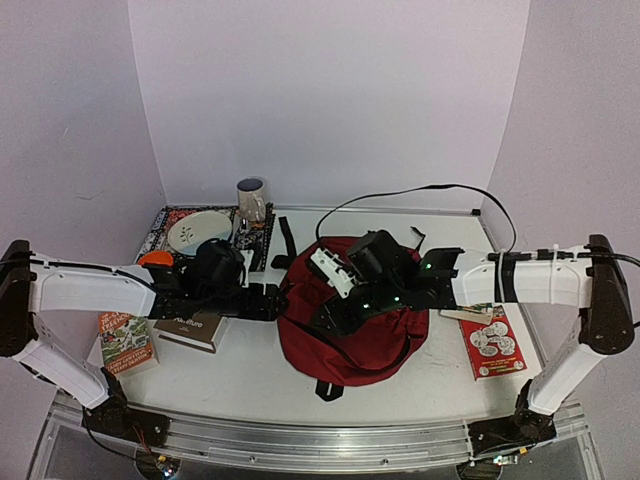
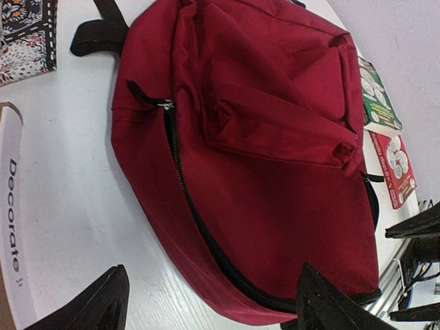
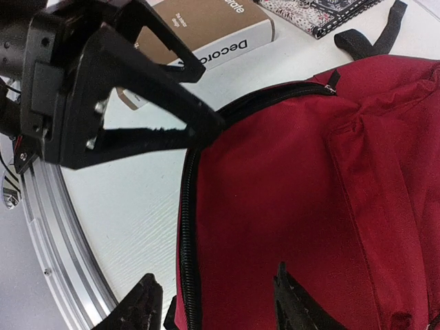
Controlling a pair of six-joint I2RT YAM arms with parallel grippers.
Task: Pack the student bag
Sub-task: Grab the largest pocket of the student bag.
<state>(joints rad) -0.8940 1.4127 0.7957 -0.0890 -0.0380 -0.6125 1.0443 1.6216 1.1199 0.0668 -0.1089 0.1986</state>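
Reviewing the top external view first: the dark red soft fabric backpack (image 1: 370,340) lies flat at the middle of the white table (image 1: 260,385). The left gripper (image 1: 268,300) stands at its left edge. The right gripper (image 1: 335,308) hangs over its top panel, and the two are close together. Hazard: arm-to-arm contact, if both work the same section of the bag at once.

Left wrist view: the left gripper (image 2: 213,313) is spread wide and holds nothing. The lower edge of the backpack lies between its fingers. The black zip (image 2: 185,199) appears fully closed, with its metal zip pull (image 2: 165,104) near the far end. Hazard: nothing can be packed until this zip is run open. A pinch at this spot would likely catch loose fabric rather than the pull. Dragging would then probably slide the whole soft bag across the smooth table.

Right wrist view: the right gripper (image 3: 216,313) is partly spread and empty, just above the red fabric beside the zip. One left fingertip (image 3: 206,127) appears to touch the zip line. The brown-and-white hardback book (image 3: 213,38) lies just beside the bag. Hazard: a shifting bag may push that book out of reach.
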